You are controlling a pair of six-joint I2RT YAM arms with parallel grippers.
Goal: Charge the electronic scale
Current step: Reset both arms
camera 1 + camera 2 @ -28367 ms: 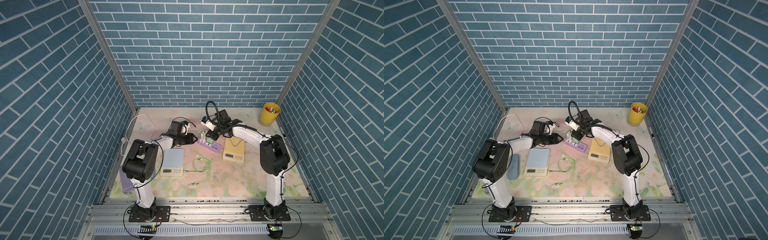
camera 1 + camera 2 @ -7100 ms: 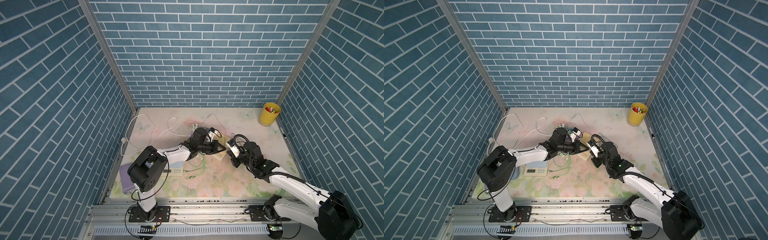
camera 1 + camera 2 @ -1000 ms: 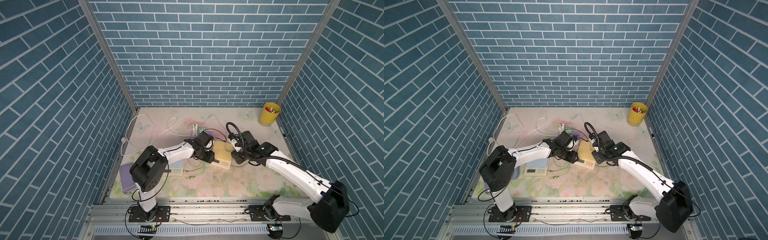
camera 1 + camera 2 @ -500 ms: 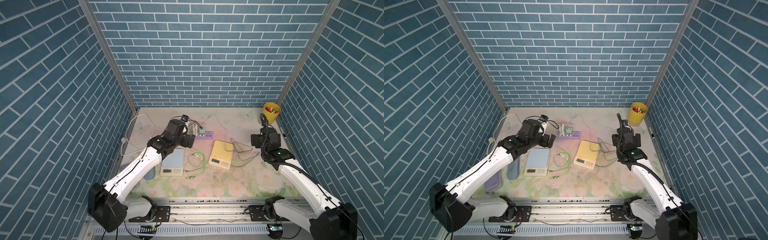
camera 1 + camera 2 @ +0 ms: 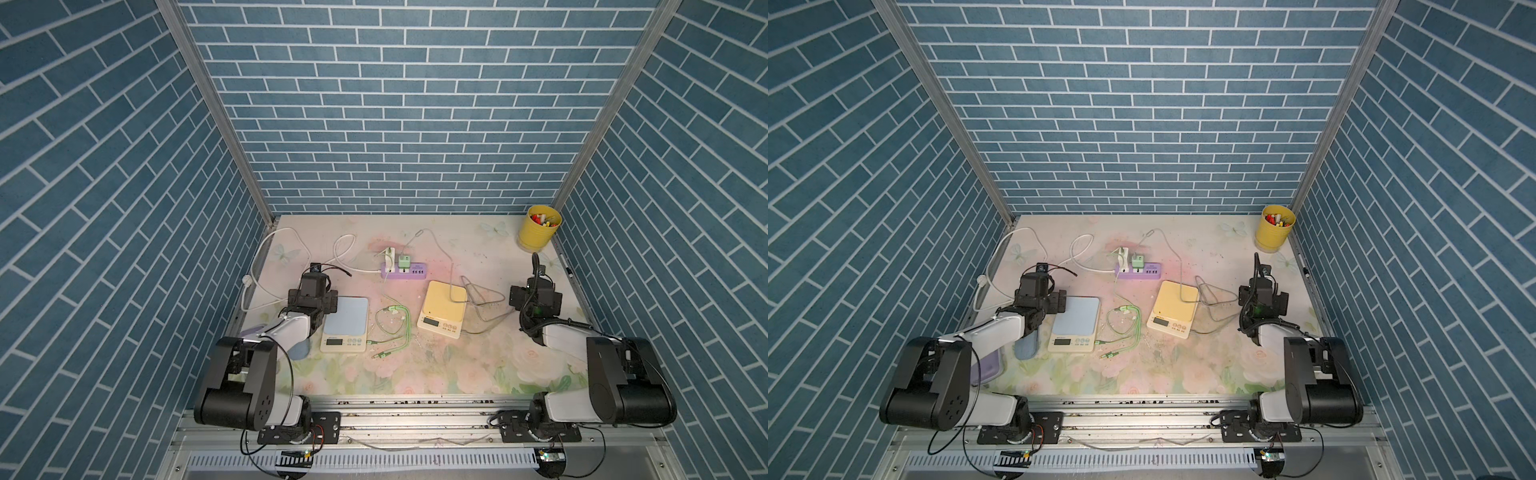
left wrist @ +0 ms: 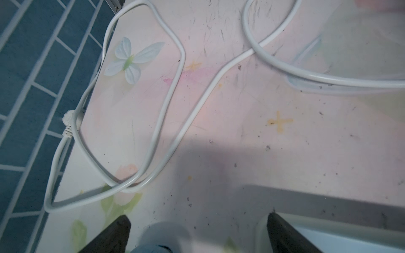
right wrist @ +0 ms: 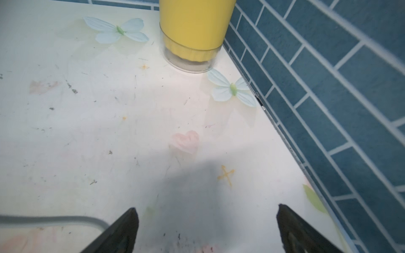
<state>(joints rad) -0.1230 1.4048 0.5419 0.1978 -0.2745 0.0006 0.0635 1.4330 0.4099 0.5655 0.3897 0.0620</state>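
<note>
The yellow electronic scale (image 5: 442,309) (image 5: 1173,307) lies mid-table in both top views. A thin grey cable (image 5: 451,274) runs from the green charger (image 5: 390,253) on the purple power strip (image 5: 405,270), crosses the scale's back corner and loops round to its right side. I cannot tell whether its plug is seated. My left gripper (image 5: 312,291) (image 6: 197,219) hangs open and empty at the blue scale's (image 5: 345,322) back left corner. My right gripper (image 5: 536,296) (image 7: 206,210) is open and empty, right of the cable loop.
A green cable (image 5: 395,328) lies coiled between the two scales. The white power cord (image 6: 166,105) loops at the back left by the wall. A yellow cup (image 7: 192,28) (image 5: 539,227) stands in the back right corner. A blue-grey oval thing (image 5: 299,349) lies under my left arm.
Both grippers have left the yellow scale, opened wide and drawn back to the table's two sides, with the arms folded low. The grey cable stays at the scale.
</note>
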